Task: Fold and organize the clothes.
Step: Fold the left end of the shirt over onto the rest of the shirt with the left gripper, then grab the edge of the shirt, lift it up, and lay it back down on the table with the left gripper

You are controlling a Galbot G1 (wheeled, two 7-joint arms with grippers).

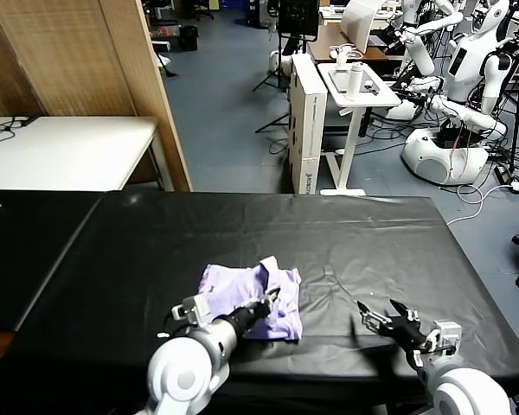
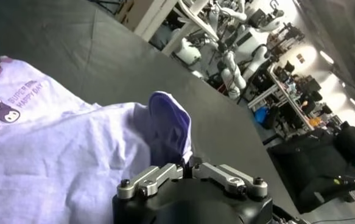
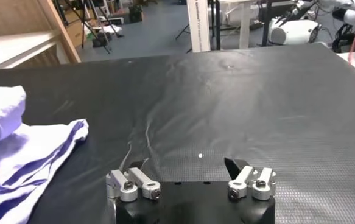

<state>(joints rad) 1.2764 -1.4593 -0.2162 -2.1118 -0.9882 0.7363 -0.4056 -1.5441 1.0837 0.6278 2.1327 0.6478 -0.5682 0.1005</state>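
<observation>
The lavender T-shirt [image 1: 240, 288] lies crumpled on the black table cover [image 1: 372, 242], near the front, left of the middle. My left gripper [image 1: 266, 303] is at its front right part, shut on a raised fold of the cloth. In the left wrist view, the shirt [image 2: 73, 152] fills the left side. Its printed patch [image 2: 3, 109] faces up, and the pinched fold rises at the left gripper [image 2: 187, 165]. My right gripper [image 1: 382, 316] is open and empty, low over the bare cover to the right of the shirt. The right wrist view shows the right gripper [image 3: 184, 165] well apart from the shirt's edge [image 3: 25, 149].
A white table [image 1: 69, 147] and a wooden panel [image 1: 147, 86] stand behind on the left. A white stand [image 1: 355, 86] and parked robots [image 1: 467, 78] are behind on the right. The cover's right edge [image 1: 480, 294] is close to my right arm.
</observation>
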